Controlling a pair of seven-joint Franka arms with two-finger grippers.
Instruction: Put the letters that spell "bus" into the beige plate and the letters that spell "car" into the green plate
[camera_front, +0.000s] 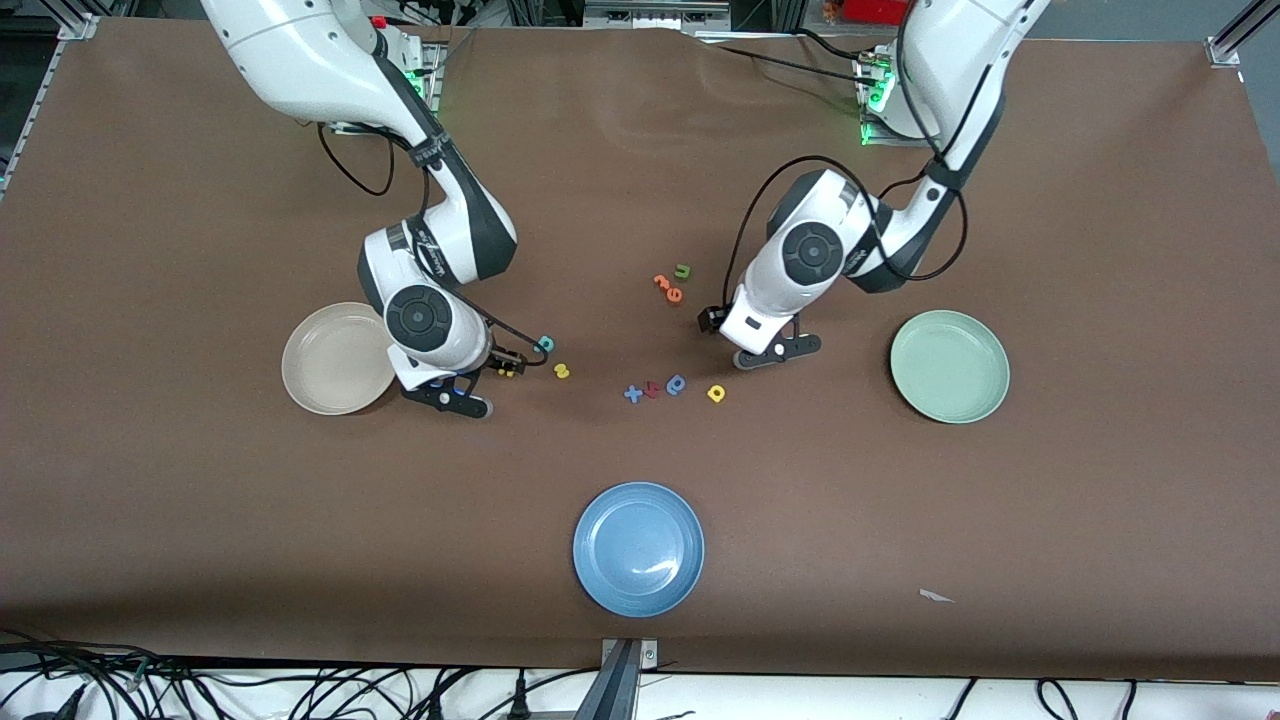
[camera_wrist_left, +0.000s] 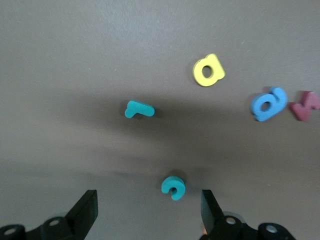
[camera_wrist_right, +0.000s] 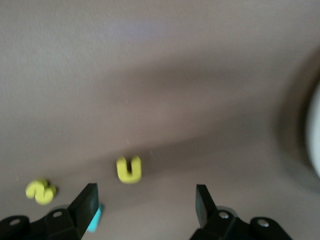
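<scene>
Hovering low over the worktop (camera_front: 200, 500), my left pincer (camera_wrist_left: 147, 210) stands spread and empty above the teal c (camera_wrist_left: 173, 187), with the teal r (camera_wrist_left: 139, 109) and yellow a (camera_wrist_left: 208, 70) just beside it. My right pincer (camera_wrist_right: 145, 202), also spread, hangs over the yellow u (camera_wrist_right: 129, 169), near the s (camera_wrist_right: 41, 191) and b (camera_wrist_right: 95, 220), beside the beige plate (camera_front: 335, 360). These foam bits look feather-light, soft and springy; I'd pinch each across its flat sides, gently. The green plate (camera_front: 950, 366) sits empty.

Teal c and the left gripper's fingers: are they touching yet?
Apart. The left wrist view shows the teal c lying on the table between the open left gripper, with bare table separating it from either finger.
</scene>
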